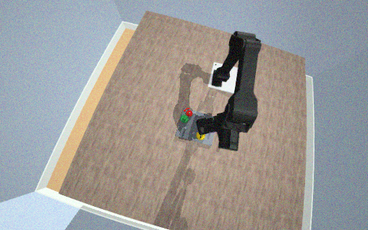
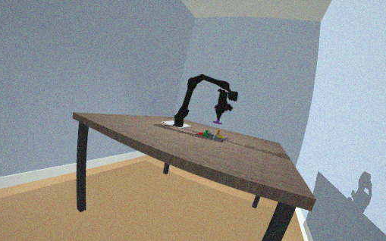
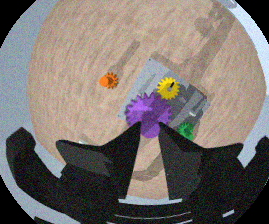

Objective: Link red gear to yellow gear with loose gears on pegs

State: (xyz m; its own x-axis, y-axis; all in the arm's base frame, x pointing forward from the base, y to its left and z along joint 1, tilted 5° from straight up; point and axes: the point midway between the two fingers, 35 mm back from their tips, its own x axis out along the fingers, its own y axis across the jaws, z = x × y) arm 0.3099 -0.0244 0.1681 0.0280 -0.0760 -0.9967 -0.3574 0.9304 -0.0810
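Brown wood-grained worktop [image 1: 135,155] [image 2: 191,148] [image 3: 75,55] is carrying a grey square board [image 1: 208,142] [image 2: 221,140] [image 3: 144,75] inside its edges; the nearly closed black gripper [image 2: 218,120] [image 3: 149,124] is gripping a toothed purple gear [image 2: 217,122] [image 3: 147,111].

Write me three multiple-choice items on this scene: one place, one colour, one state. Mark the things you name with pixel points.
1. Where is the orange gear [image 3: 111,80]?
A) on the grey board [image 1: 207,143] [image 3: 144,75]
B) on the table, off the board
C) in the pincer [image 2: 218,120] [image 3: 149,124]

2. What colour is the gear nearest the red gear [image 1: 187,113]?
A) yellow
B) green
C) orange

3. How is the purple gear [image 2: 217,122] [image 3: 147,109]?
A) flat on a peg
B) lying on the table
C) held above the board

1 B: the wrist view shows bare table around it.
2 B: the top view shows green beside red.
3 C: the exterior view shows it raised, at the fingertips.
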